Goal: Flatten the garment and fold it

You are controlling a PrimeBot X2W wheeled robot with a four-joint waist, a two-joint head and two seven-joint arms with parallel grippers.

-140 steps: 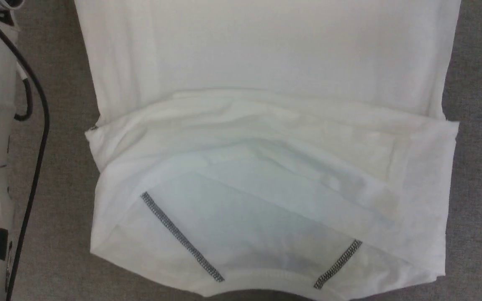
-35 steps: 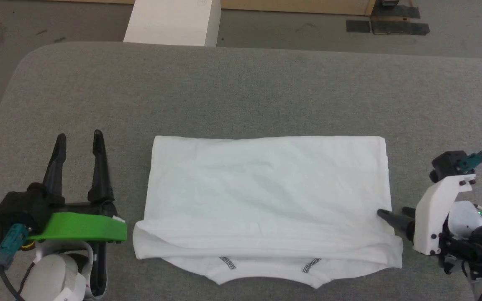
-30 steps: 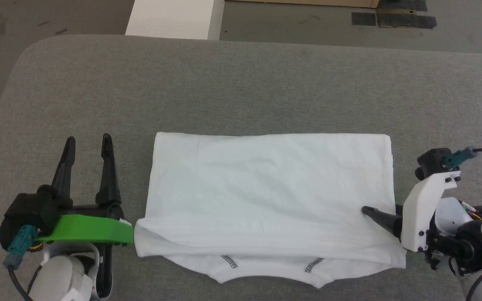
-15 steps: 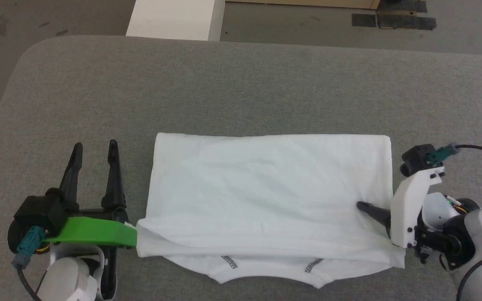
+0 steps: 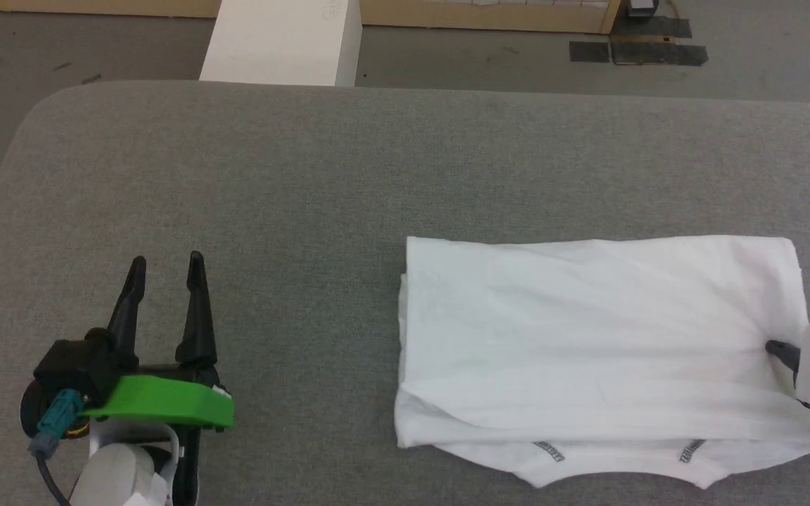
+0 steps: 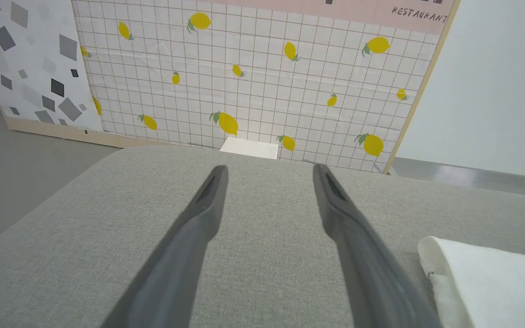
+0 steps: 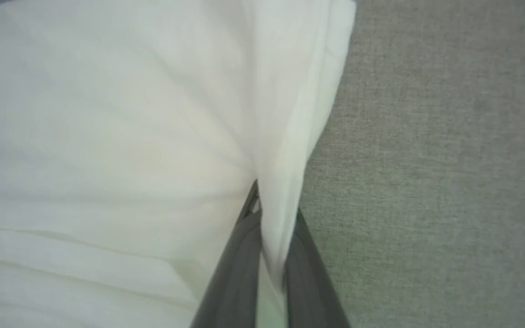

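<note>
Now pinches the garment (image 5: 588, 330), a flat folded white rectangle toward 4 o'clock on the grey table (image 5: 306, 176), at its 3 o'clock edge between the closed fingers of the right gripper (image 7: 274, 200), spread around that edge a second ago; also has the whole bundle dragged toward 3 o'clock, well apart from the left gripper (image 5: 166, 270) at 8 o'clock, fingers spread and empty. Suggests a hold secured for pulling flat or folding across toward 9 o'clock. Counts one garment, two zigzag seams (image 5: 549, 451), two grippers, one table, one white box (image 5: 282, 42) at 11 o'clock.
</note>
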